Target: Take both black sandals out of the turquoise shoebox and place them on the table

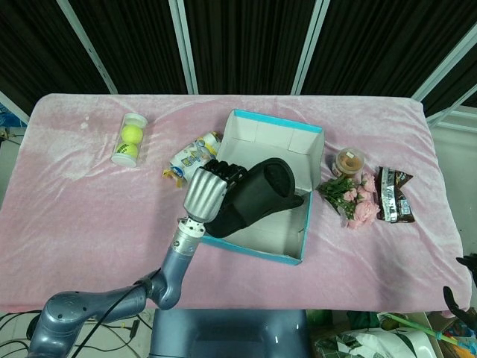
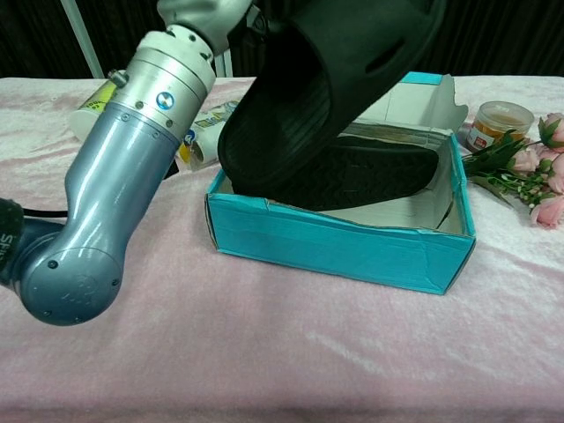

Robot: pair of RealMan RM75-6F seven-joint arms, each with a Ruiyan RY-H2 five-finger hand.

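Observation:
My left hand (image 1: 206,192) grips a black sandal (image 1: 257,195) by its strap and holds it tilted above the turquoise shoebox (image 1: 257,252). In the chest view the lifted black sandal (image 2: 326,84) hangs over the box's left half, strap and footbed facing the camera, and my left hand (image 2: 198,11) is cut off at the top edge. The second black sandal (image 2: 379,172) still lies sole-up inside the turquoise shoebox (image 2: 339,249). The box sits skewed on the pink cloth. My right hand is visible only at the right edge of the head view.
A tube of tennis balls (image 1: 130,139) and a snack packet (image 1: 191,158) lie left of the box. A small jar (image 1: 348,161), pink flowers (image 1: 352,200) and a dark wrapper (image 1: 393,195) sit to its right. Bare pink cloth stretches along the front (image 2: 264,344).

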